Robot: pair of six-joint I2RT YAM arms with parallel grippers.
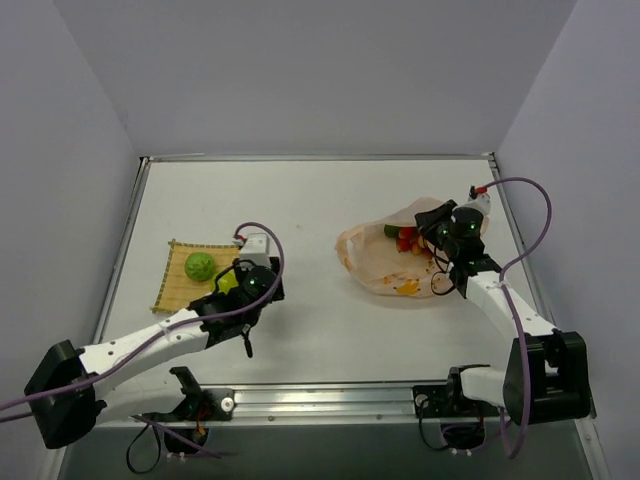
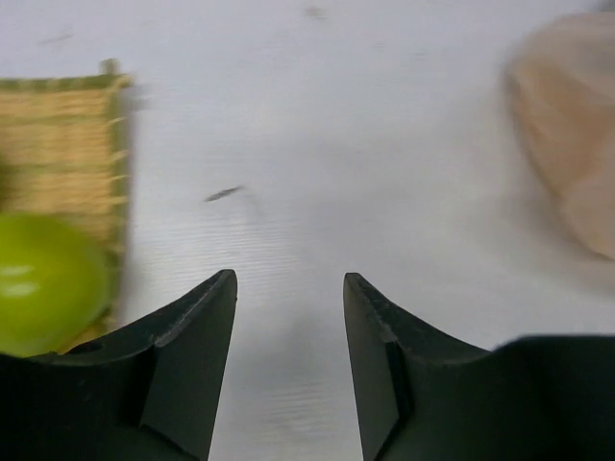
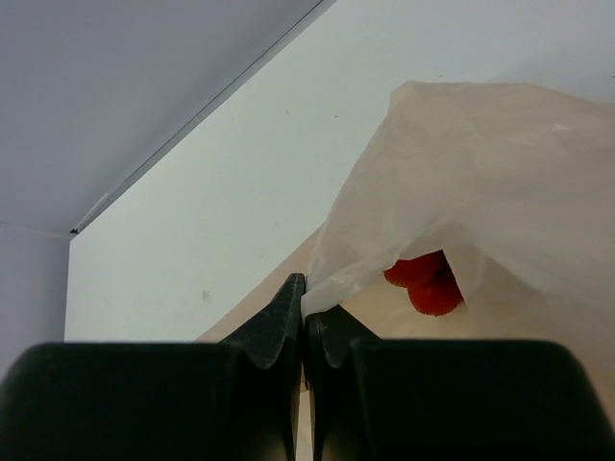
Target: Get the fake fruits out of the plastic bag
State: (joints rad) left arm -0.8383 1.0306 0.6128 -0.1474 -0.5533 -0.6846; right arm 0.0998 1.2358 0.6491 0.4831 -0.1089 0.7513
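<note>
The peach-orange plastic bag (image 1: 380,262) lies right of centre. Inside its mouth I see a red berry bunch (image 1: 406,240) with a dark green fruit or vegetable beside it, and an orange fruit (image 1: 408,288) shows through the film. My right gripper (image 1: 428,222) is shut on the bag's upper edge; the right wrist view shows the jaws (image 3: 306,298) pinching the film (image 3: 480,173) with the red berries (image 3: 423,283) behind it. My left gripper (image 1: 243,292) is open and empty (image 2: 288,283) low over the table. A yellow-green fruit (image 1: 228,283) (image 2: 43,283) lies just left of it at the mat's edge.
A square yellow woven mat (image 1: 175,290) (image 2: 58,154) lies at the left with a round green fruit (image 1: 199,266) on it. The bag shows blurred at the far right of the left wrist view (image 2: 572,144). Walls enclose the table on three sides.
</note>
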